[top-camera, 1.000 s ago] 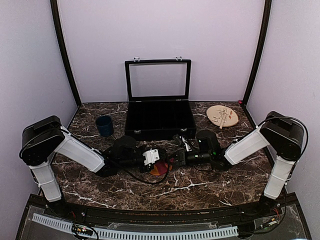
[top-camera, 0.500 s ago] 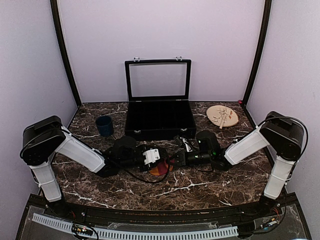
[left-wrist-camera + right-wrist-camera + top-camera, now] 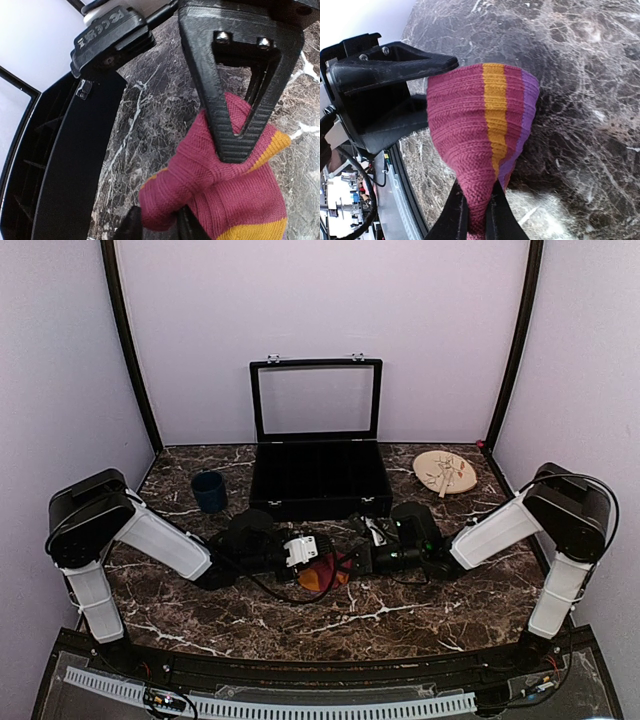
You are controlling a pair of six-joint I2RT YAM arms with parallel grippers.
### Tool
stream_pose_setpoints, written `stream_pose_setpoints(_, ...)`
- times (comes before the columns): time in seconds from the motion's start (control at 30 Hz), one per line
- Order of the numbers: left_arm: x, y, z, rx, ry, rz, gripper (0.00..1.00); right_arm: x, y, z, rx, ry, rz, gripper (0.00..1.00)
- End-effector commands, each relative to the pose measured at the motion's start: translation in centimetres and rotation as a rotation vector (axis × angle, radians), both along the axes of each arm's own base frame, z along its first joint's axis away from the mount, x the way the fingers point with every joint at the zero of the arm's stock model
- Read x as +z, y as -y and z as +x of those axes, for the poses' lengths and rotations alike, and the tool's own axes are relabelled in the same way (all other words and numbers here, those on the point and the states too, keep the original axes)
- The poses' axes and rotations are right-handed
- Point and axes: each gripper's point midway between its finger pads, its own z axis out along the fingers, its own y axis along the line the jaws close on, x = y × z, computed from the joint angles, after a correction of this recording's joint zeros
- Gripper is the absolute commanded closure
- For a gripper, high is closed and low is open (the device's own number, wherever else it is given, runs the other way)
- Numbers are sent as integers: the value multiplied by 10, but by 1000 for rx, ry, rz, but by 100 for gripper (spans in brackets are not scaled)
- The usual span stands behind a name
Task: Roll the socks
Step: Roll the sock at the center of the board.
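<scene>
Though lettering (image 3: 107,23) illegible, maroon sock (image 3: 225,192) pinched.

This looked like a robot lab, a small test booth and not a home. A left arm (image 3: 150,538) and a right arm (image 3: 495,530), made of black and white machine parts, were bolted at the near edge of a dark marble surface (image 3: 400,625). Plain pale purple walls (image 3: 320,300) shut it in on three sides, with black poles (image 3: 125,340) at the corners. A white cable strip (image 3: 270,706) ran along the front, and a tangle of wires (image 3: 355,200) showed below the edge
</scene>
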Motion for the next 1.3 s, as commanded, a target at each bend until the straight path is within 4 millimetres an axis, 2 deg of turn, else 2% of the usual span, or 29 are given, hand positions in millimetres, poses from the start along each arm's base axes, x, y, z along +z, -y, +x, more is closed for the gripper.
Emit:
stream_pose_setpoints(0.0, -3, 1, 10, 15, -25, 11, 81, 12, -4, 0, 12, 57, -14, 100)
stream_pose_setpoints(0.23, 2, 11, 11, -23, -68, -18, 88, 10, -10, 0, 5, 86, -59, 100)
stream_pose_setpoints(0.4, 0, 20, 12, -42, -102, -27, 89, 7, -9, 0, -26, 122, -124, 100)
stream_pose_setpoints(0.47, -3, 21, 13, -35, -117, -30, 87, 6, -8, 0, -45, 142, -163, 100)
stream_pose_setpoints(0.6, -4, 17, 15, -18, -166, -61, 74, 3, -2, 4, -93, 170, -222, 100)
stream_pose_setpoints(0.8, 2, 6, 27, 32, -216, -105, 66, -1, 7, 10, -156, 198, -292, 100)
stream_pose_setpoints(1.03, 20, 2, 33, 57, -259, -135, 65, -1, 7, 14, -175, 239, -369, 100)
stream_pose_setpoints(1.27, 34, 3, 18, 21, -349, -163, 64, -3, 5, 16, -187, 288, -447, 100)
